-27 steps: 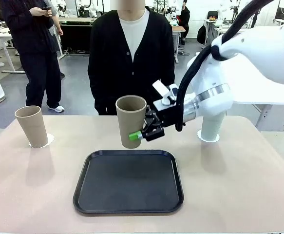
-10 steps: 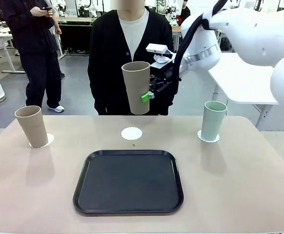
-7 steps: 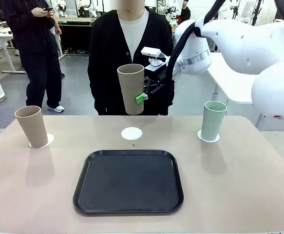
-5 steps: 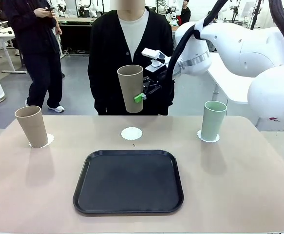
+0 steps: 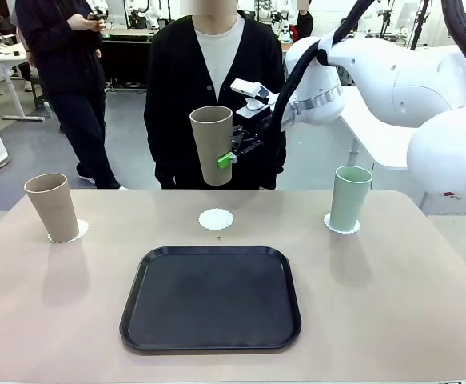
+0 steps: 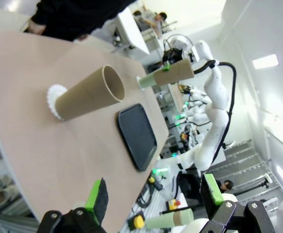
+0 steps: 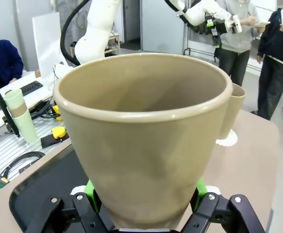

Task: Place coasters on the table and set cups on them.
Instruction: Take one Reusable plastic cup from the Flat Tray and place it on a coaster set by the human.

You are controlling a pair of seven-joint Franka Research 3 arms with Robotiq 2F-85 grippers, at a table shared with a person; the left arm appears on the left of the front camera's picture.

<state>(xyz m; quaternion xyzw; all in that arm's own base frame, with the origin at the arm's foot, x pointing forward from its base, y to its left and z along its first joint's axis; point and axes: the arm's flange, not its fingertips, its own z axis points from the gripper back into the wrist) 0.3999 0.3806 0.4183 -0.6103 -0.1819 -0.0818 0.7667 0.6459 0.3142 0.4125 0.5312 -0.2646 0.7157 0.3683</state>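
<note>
Above table (image 5: 408, 264), gripped cup (image 5: 213, 146) upright, mouth up.

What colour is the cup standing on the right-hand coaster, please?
Pale mint green, clearest in the front view.

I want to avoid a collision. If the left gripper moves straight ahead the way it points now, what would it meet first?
Probably the table: the open left gripper looks along its surface, with the beige-brown cup on its coaster and the black tray farther ahead. Depth is unclear, so this is a guess.
</note>
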